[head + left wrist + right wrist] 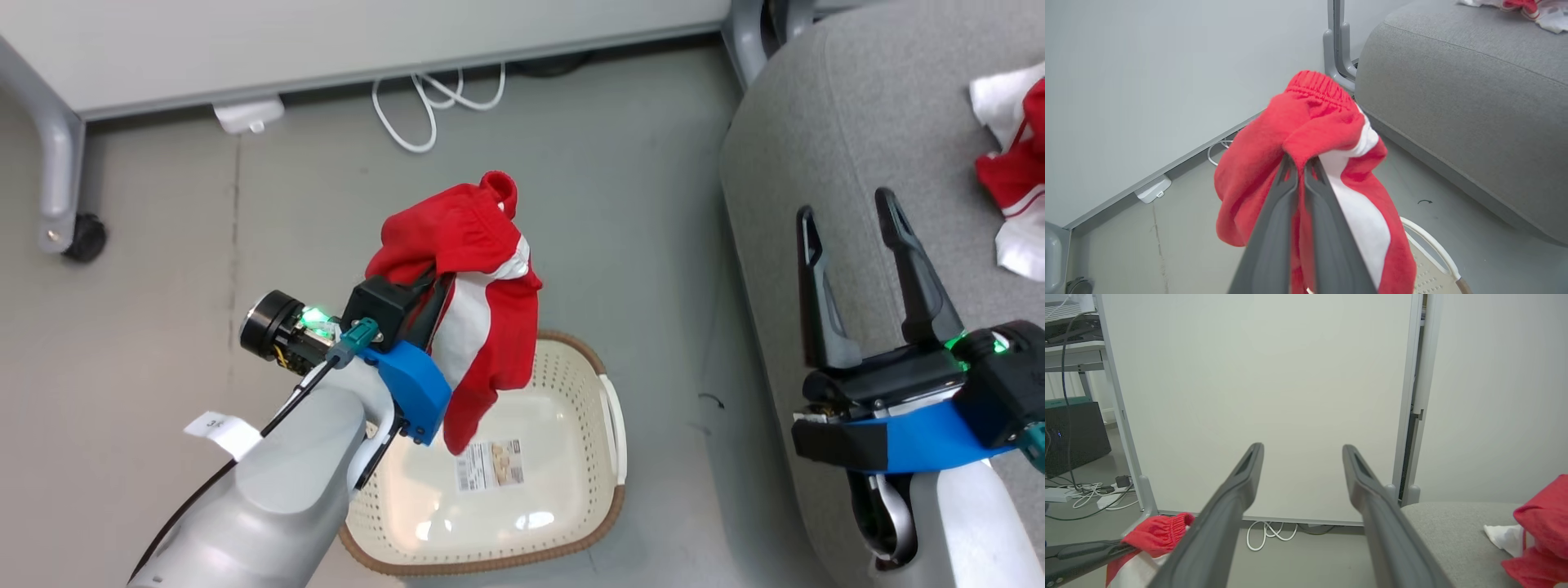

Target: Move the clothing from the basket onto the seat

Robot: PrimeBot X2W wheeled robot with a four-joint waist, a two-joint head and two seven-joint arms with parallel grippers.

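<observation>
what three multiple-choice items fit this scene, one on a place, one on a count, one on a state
1. Where does the loose red and white garment lie? A in a drawer; B on the sofa; C on a hanger.
2. How many garments lie in the basket? A none; B one; C two.
3. The jaws of the left gripper are: A wide open; B shut on the waistband garment; C shut on nothing.

Answers:
1 B, the head view shows it lying on the grey cushion.
2 A, the basket's bottom lies bare around its label.
3 B, the left wrist view shows red fabric pinched between the jaws.
</observation>
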